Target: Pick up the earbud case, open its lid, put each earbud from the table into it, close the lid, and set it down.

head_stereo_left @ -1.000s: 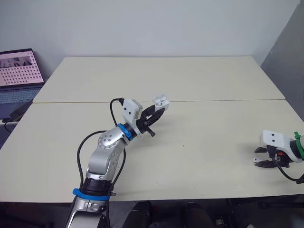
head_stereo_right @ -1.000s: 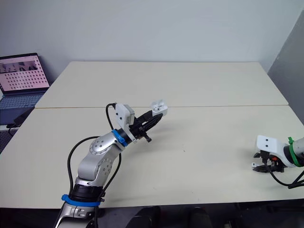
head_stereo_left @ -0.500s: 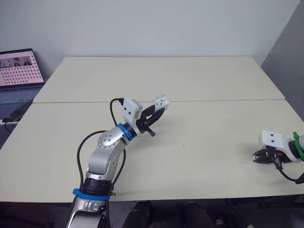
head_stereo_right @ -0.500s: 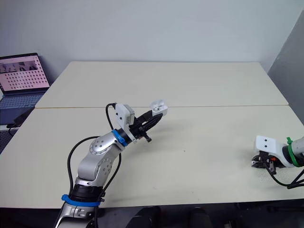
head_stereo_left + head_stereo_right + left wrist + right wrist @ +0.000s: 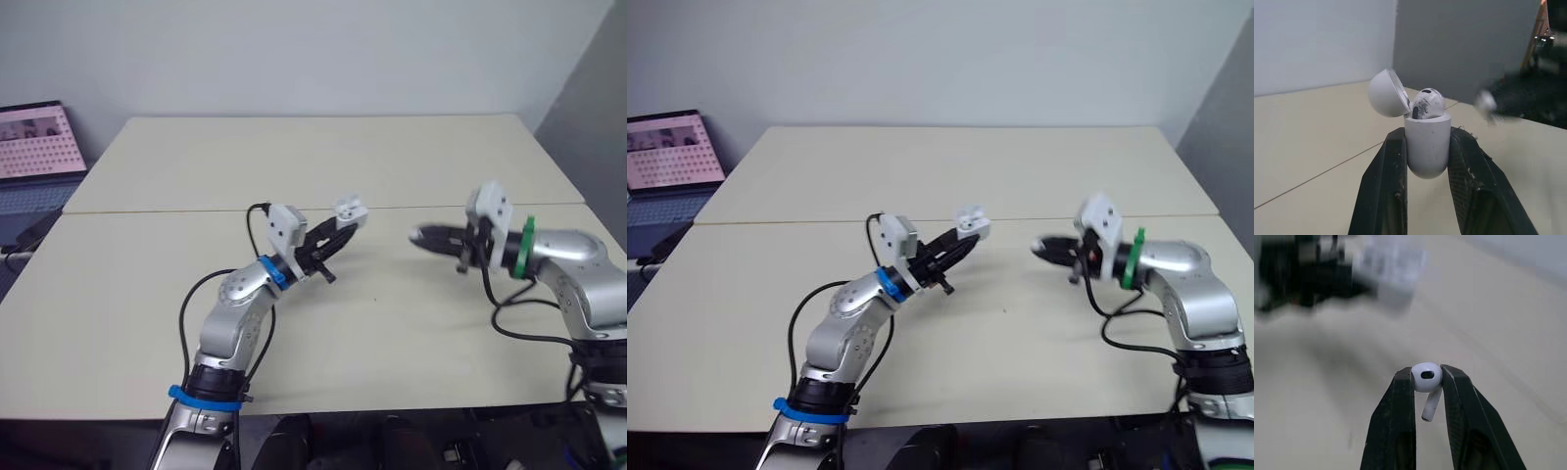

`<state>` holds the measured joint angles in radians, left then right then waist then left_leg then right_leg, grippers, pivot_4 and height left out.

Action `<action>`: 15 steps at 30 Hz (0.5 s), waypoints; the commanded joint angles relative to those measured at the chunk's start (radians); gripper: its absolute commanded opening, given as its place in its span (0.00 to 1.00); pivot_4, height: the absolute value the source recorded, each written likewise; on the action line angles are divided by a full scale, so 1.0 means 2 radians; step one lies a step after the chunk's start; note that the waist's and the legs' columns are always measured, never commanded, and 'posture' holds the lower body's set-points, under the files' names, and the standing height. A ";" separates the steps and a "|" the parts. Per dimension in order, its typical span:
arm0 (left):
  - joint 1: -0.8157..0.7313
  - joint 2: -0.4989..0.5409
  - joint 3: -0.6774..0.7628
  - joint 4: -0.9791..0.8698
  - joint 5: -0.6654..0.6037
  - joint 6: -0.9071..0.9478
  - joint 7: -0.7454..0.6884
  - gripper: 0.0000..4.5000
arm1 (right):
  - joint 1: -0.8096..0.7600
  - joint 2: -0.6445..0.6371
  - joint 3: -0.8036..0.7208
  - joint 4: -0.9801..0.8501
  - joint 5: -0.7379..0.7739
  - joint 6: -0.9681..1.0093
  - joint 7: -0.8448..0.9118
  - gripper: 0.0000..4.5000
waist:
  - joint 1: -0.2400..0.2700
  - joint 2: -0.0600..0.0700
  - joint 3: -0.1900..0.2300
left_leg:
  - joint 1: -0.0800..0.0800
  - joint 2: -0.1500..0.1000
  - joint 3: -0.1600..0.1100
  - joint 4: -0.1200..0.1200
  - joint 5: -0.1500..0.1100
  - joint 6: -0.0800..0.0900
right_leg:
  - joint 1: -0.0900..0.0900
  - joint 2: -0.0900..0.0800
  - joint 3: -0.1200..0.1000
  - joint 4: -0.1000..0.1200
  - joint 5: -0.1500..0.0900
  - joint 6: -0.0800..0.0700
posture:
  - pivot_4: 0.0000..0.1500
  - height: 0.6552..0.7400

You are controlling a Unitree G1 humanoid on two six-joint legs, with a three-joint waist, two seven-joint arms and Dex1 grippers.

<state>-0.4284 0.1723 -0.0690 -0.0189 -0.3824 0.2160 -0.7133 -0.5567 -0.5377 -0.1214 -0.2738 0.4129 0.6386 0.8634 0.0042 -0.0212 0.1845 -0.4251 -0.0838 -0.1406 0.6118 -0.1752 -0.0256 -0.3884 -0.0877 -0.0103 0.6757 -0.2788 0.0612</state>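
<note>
Whereas a second ago it sat low at the table's right edge, the right gripper in the left eye view is now lifted and swung in toward the middle. Its tips aim at the earbud case, which the left gripper holds up above the table; the two are near but apart. The laptop has slid a little in the picture, so the camera has shifted too. The swing suggests the pick at the edge is done and the carry to the case is under way.

From the left wrist view comes detail the head camera cannot resolve. The case stands upright, clamped between the black fingers, with its lid hinged back and a first earbud already seated inside. By that reading, one insertion is left. The other gripper is a dark blur beyond.

Only the right wrist view makes the cargo plain. The second earbud is pinched by its head between that gripper's fingers, its stem hanging down clear of the table. The next move likely calls for lining that stem up with the free socket.
</note>
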 commanded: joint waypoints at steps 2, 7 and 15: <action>-0.036 0.002 0.002 0.021 -0.020 -0.007 -0.039 0.17 | -0.004 0.069 -0.010 -0.065 0.040 0.025 -0.094 0.09 | 0.003 0.000 0.000 | 0.000 -0.001 -0.001 0.000 0.000 0.000 | 0.000 0.000 0.000 0.000 0.000 0.000 | 1.00 1.00; -0.060 0.008 0.004 0.047 -0.028 -0.004 -0.073 0.17 | -0.008 0.092 0.008 -0.060 0.036 0.012 -0.120 0.09 | -0.001 0.000 0.000 | 0.000 -0.003 0.000 0.000 0.000 0.000 | 0.000 -0.001 0.001 0.000 0.000 0.000 | 1.00 1.00; -0.087 0.007 0.007 0.065 -0.030 -0.007 -0.090 0.17 | 0.003 0.099 0.025 -0.051 0.035 -0.008 -0.133 0.09 | -0.007 0.000 0.000 | 0.000 -0.002 0.000 0.000 0.000 0.000 | 0.000 -0.001 0.001 0.001 0.000 0.000 | 1.00 1.00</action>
<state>-0.5824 0.1885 -0.0661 0.1256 -0.4267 0.2157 -0.8850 -0.5542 -0.3436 -0.0731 -0.3505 0.4721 0.6427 0.6059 -0.0106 -0.0209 0.1845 -0.4248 -0.0876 -0.1410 0.6119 -0.1748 -0.0247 -0.3894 -0.0894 -0.0087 0.6784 -0.2788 0.0614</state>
